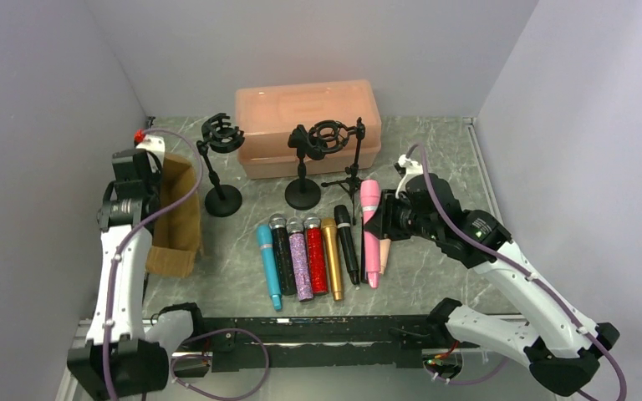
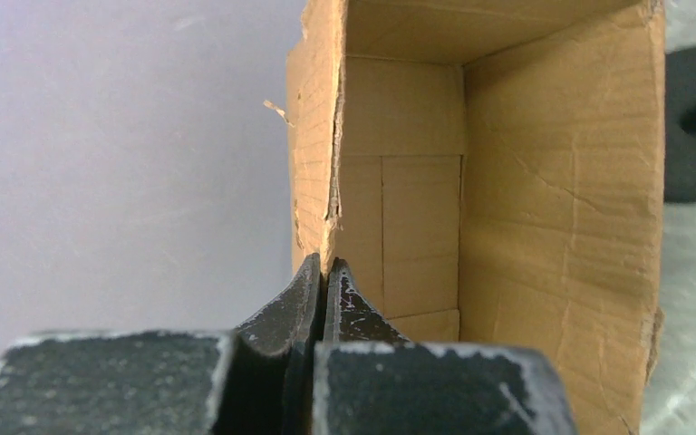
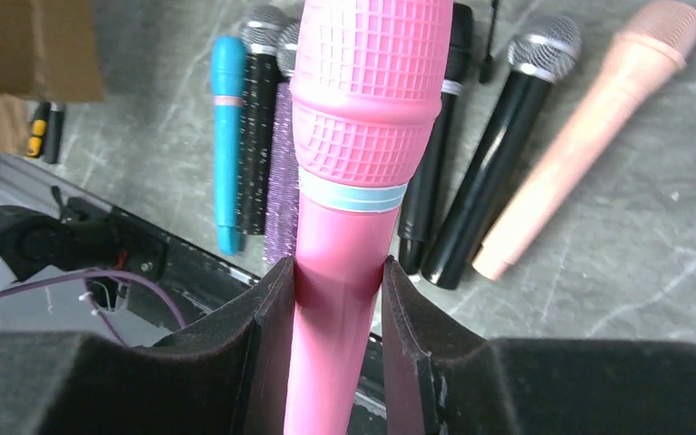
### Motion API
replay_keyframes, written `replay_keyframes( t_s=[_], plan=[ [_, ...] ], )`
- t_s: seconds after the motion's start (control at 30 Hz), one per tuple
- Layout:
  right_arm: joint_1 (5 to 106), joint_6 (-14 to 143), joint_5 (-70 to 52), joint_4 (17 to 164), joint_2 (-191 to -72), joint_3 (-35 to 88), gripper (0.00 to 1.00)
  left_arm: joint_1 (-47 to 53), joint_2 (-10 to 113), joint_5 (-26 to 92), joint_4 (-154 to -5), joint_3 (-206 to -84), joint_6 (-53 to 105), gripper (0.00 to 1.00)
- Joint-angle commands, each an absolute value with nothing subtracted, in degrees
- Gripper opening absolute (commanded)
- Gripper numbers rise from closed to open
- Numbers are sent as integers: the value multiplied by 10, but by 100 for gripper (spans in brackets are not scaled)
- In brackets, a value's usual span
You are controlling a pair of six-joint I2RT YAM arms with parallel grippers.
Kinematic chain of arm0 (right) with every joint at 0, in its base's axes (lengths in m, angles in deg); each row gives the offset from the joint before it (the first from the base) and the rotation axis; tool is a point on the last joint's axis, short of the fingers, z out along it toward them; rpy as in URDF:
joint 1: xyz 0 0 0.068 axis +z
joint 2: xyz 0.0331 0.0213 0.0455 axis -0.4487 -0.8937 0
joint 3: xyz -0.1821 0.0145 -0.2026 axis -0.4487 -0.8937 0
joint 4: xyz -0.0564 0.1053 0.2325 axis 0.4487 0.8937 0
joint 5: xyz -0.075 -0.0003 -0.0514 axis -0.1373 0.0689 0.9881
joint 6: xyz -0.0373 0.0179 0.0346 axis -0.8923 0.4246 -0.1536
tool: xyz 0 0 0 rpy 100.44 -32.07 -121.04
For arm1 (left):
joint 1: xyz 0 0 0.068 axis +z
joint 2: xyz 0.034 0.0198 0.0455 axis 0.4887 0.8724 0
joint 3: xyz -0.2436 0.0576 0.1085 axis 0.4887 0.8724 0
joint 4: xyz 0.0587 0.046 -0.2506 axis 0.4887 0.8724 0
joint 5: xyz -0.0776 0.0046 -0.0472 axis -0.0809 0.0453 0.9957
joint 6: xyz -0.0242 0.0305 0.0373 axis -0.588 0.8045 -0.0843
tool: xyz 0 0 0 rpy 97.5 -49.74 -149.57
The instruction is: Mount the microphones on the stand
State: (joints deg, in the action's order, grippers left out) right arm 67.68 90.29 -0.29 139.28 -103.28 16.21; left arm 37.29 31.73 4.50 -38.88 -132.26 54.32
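My right gripper [image 1: 382, 219] [image 3: 337, 272] is shut on the pink microphone [image 1: 370, 219] [image 3: 362, 136] and holds it by the handle above the table. Teal [image 1: 268, 266], black glitter [image 1: 282, 253], purple glitter [image 1: 300, 259], red glitter [image 1: 315, 255], gold [image 1: 332, 257] and black [image 1: 348, 242] microphones lie side by side. A peach microphone [image 3: 580, 136] lies under the pink one. Two black stands with ring mounts [image 1: 221, 138] [image 1: 326, 138] and a small tripod stand [image 1: 353, 171] are behind them. My left gripper [image 1: 157, 167] [image 2: 326, 267] is shut on the cardboard box's wall edge.
The open cardboard box [image 1: 175, 217] [image 2: 507, 181] lies at the left by the wall. A pink plastic storage box [image 1: 308, 113] stands at the back behind the stands. Grey walls close in both sides. A black rail [image 1: 318, 330] runs along the near edge.
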Motion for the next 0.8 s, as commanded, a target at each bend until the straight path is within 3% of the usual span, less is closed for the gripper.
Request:
replay_keyframes(
  t_s=[0.0,0.17,0.37,0.77],
  plan=[
    [672,920,58,1449,-1022,153,9,410,390,56,-470,-1403,575,0],
    [633,935,131,1494,-1048,127,8,443,467,114,-526,-1447,567,0],
    [573,924,117,1437,-1077,75,6,477,569,161,-595,-1496,555,0],
    [463,874,169,1331,-1200,41,4,493,759,195,-580,-1633,516,0]
  ],
)
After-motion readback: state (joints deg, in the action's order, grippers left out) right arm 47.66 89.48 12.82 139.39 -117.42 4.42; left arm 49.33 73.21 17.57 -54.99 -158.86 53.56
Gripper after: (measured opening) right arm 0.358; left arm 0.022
